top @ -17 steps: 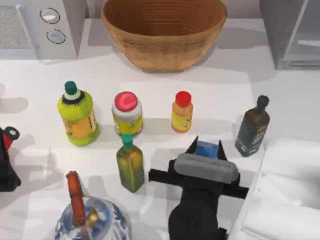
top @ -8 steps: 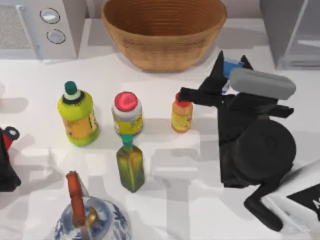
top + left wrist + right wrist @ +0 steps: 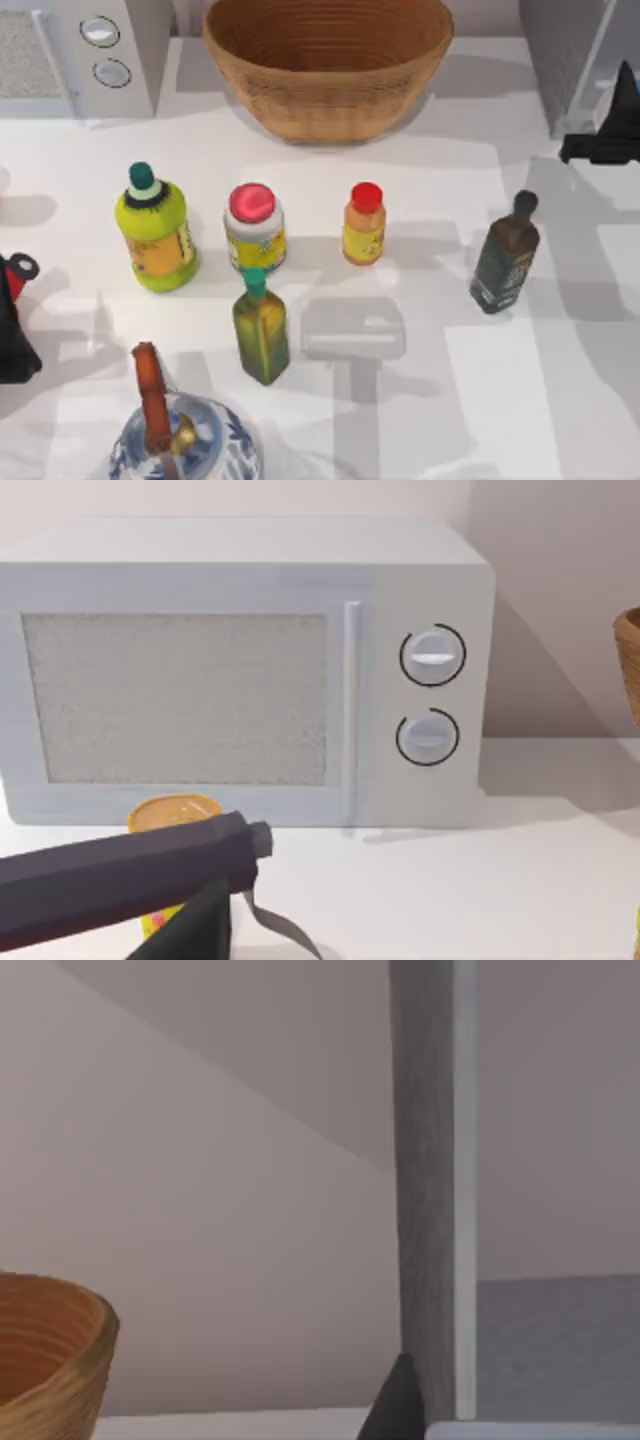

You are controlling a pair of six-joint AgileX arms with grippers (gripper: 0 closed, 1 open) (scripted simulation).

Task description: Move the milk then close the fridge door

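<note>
The milk is partly in view at the right edge, at my right gripper's fingers. The tall grey fridge [image 3: 562,60] stands at the back right, with a lighter panel [image 3: 612,62] beside its grey wall; I cannot tell if this is the fridge door or how far it stands open. My right gripper [image 3: 606,135] is at the table's far right edge, just in front of the fridge, mostly cut off by the frame. In the right wrist view a dark fingertip [image 3: 396,1405] sits close to a grey upright with a white strip [image 3: 464,1180]. My left arm [image 3: 12,325] is parked at the left edge.
A wicker bowl [image 3: 328,62] and a microwave [image 3: 85,50] stand at the back. Across the middle are a yellow-green bottle [image 3: 155,230], a red-lidded jar [image 3: 254,228], an orange red-capped bottle [image 3: 364,225], a dark bottle [image 3: 505,255] and an olive bottle [image 3: 260,325]. A blue-white teapot [image 3: 175,435] sits in front.
My right arm has swung from the table's middle to the far right by the fridge. The blue carton seen between its fingers earlier is still partly in view there, at the right edge.
</note>
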